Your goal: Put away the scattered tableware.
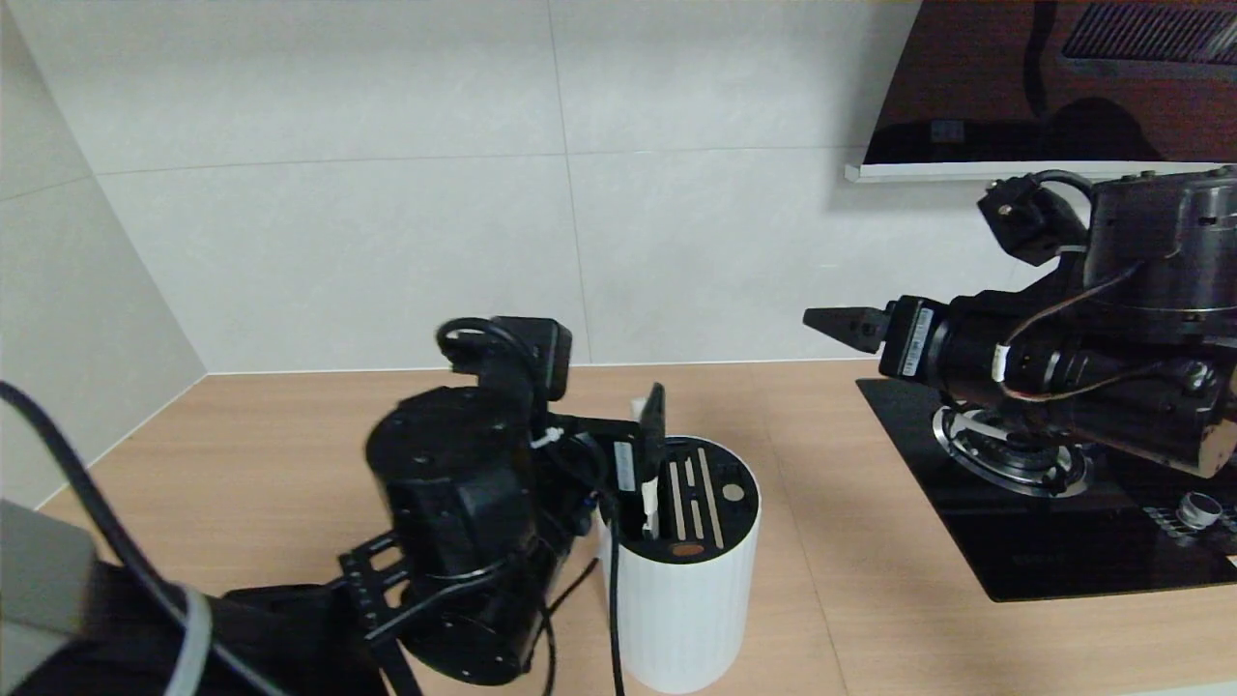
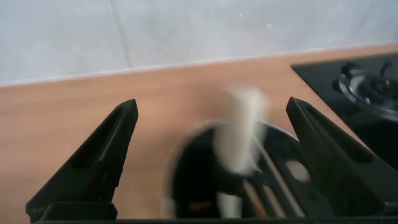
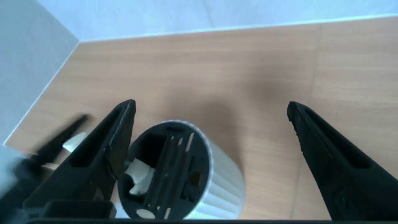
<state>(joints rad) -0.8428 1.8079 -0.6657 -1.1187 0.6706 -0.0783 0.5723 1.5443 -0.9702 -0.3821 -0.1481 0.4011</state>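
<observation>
Left wrist view: spread left fingers (image 2: pixel 106 149) flank a white utensil handle (image 2: pixel 244 130) standing in the white ribbed cylindrical holder (image 1: pixel 681 599). Right fingers (image 3: pixel 329 162) also spread.

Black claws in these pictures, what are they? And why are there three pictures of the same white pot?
They are a robot's two hands, called grippers. One picture comes from a camera on the robot's head, looking down at a wooden kitchen counter. The other two come from small cameras on its wrists, so you see each claw's two fingers up close. The left gripper hovers over a round white holder with slots in its black top. A white handle stands in the holder, between the open fingers, which are not squeezing it. The right gripper is up in the air near the black stove, and it is open too. Neither one holds anything.
</observation>
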